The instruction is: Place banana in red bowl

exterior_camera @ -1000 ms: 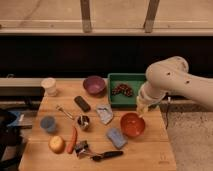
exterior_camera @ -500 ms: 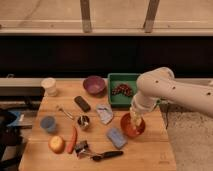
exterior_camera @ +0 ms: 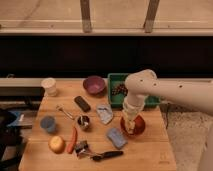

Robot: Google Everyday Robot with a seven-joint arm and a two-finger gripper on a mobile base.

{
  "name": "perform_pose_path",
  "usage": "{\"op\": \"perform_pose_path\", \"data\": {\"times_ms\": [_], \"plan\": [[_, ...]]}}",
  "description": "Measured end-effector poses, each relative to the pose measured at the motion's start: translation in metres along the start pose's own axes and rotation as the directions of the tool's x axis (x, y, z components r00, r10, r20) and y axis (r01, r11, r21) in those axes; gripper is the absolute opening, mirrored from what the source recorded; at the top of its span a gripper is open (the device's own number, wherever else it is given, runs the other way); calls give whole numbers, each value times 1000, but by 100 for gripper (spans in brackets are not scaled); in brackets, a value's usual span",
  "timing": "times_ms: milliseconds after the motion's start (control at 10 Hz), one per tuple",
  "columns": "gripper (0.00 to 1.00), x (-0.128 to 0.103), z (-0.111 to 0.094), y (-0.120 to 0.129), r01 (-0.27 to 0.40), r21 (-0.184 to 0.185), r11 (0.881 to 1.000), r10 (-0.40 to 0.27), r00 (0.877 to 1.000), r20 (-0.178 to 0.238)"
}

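One short, pale yellow banana (exterior_camera: 131,125) sits low over the round orange-red bowl (exterior_camera: 139,129) near the table's (exterior_camera: 150,150) right edge. The gripper (exterior_camera: 131,121) hangs right above that bowl.

The surface (exterior_camera: 150,150) was light tan wood. The red bowl (exterior_camera: 138,128) was orange-red, and the bowl (exterior_camera: 93,84) at the rear was dull purple. The tray (exterior_camera: 116,80) was green with dark brown contents. The arm (exterior_camera: 170,92) was cream white, and its hand (exterior_camera: 131,125), over the red bowl, was pale against the bowl's colour. The cup (exterior_camera: 49,86) was off-white. The round fruit (exterior_camera: 56,144) was yellow-orange beside an orange carrot (exterior_camera: 73,140). A flat block (exterior_camera: 82,103) was black. The sponge (exterior_camera: 116,138) and the small round container (exterior_camera: 48,123) were blue-grey. The packet (exterior_camera: 104,113) was pale grey-blue.
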Motion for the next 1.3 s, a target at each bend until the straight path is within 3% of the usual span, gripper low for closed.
{"op": "perform_pose_path", "data": {"times_ms": [300, 500, 1300], "plan": [[66, -9, 11, -17, -39, -30, 999, 37, 999, -36], [79, -11, 11, -26, -63, -36, 997, 62, 997, -36], [80, -10, 11, -26, -63, -35, 997, 62, 997, -37]]}}
